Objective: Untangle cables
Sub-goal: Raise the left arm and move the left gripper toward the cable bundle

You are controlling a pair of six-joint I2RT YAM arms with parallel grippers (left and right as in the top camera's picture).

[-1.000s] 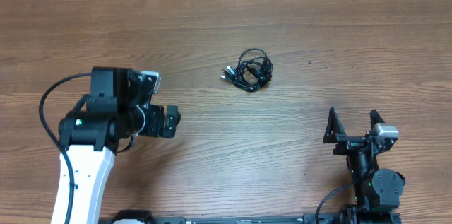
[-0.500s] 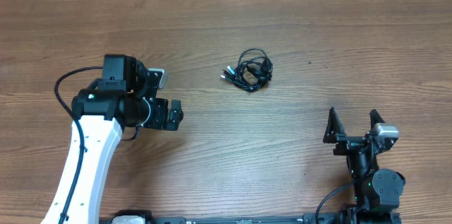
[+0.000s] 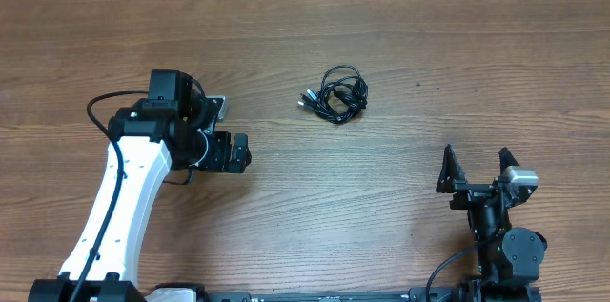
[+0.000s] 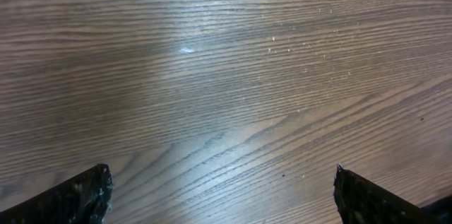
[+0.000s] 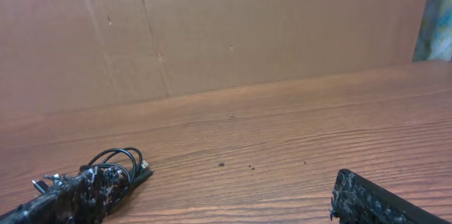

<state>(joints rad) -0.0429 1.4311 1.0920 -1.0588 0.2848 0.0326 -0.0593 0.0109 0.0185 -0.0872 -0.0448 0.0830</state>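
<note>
Two open end effectors, one knotted bundle of cables on the bench.

At left, shows the left end effector (image 3: 240, 152) with jaws spread wide, gripping nothing, over bare wood of the bench (image 3: 429, 35). Places the cables (image 3: 335, 93) well apart from it, up and to the right, near the middle of the bench. Counts one tight knot; cannot tell how many cords inside it. Reads the knot's long axis as roughly left to right, loops bunched at the right, small plug ends poking out at the left. At right, finds the right end effector (image 3: 475, 164) likewise spread and empty, near the front edge, fingers aimed toward the far side, knot ahead and to its left, well apart.
</note>
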